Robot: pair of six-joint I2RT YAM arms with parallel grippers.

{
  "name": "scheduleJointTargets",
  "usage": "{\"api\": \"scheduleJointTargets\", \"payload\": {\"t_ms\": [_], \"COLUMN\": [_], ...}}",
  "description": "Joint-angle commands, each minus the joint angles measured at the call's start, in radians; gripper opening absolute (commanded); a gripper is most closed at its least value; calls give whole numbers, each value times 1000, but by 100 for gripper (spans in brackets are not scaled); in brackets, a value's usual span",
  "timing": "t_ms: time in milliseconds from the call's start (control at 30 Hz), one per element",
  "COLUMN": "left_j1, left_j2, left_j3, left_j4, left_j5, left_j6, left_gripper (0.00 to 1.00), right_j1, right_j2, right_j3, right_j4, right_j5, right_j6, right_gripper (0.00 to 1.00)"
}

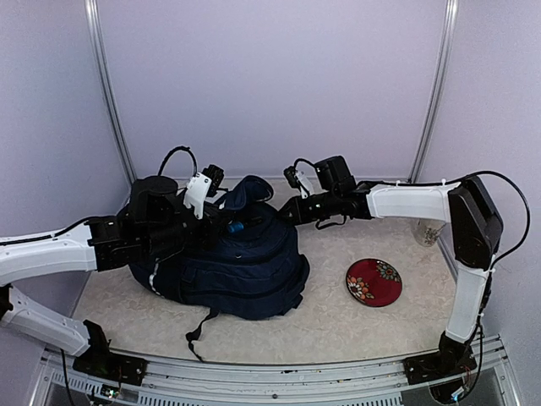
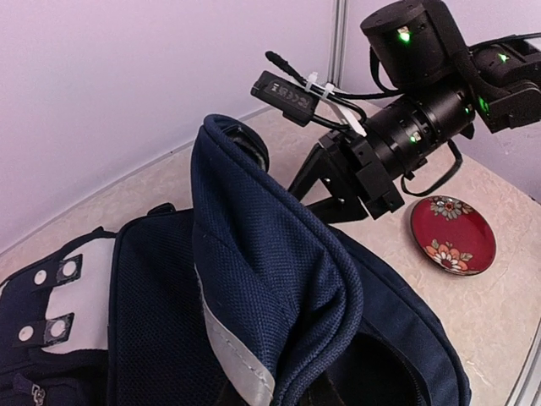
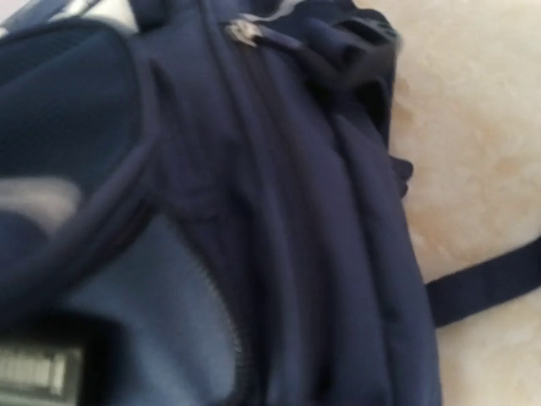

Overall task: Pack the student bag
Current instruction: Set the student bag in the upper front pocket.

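Left gripper (image 1: 213, 179) and right gripper (image 1: 287, 210) are set at the top of the student bag (image 1: 245, 262).
The left one is nearly closed; whether the right one is clenched or released cannot be told. The navy bag is laid on the table (image 1: 338, 326), left of its middle, with one flap (image 2: 254, 254) raised at one o'clock. A red flowered plate (image 1: 374, 282) is seen at the bag's four o'clock, apart.
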State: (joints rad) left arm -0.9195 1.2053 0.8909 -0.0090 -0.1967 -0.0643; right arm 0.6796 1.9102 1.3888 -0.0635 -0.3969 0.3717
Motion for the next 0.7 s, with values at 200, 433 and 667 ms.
{"api": "scheduleJointTargets", "payload": {"t_ms": [200,433,667], "left_j1": [-114,-133,-105], "left_j2": [26,-75,-111], "left_j3": [117,195,141], "left_j4": [-11,-207,-384], "left_j5": [313,296,-44], "left_j6": [-3,-6,-97], "left_gripper": [83,99,96], "right_j1": [-64,-126,-159], "right_j2": [-9,61,200], "right_j3": [88,273,563], "right_j4": [-25,-159,-329], "right_j5": [-105,-128,-98], "right_j6": [-54,-169,-241], "right_gripper": [0,0,0]}}
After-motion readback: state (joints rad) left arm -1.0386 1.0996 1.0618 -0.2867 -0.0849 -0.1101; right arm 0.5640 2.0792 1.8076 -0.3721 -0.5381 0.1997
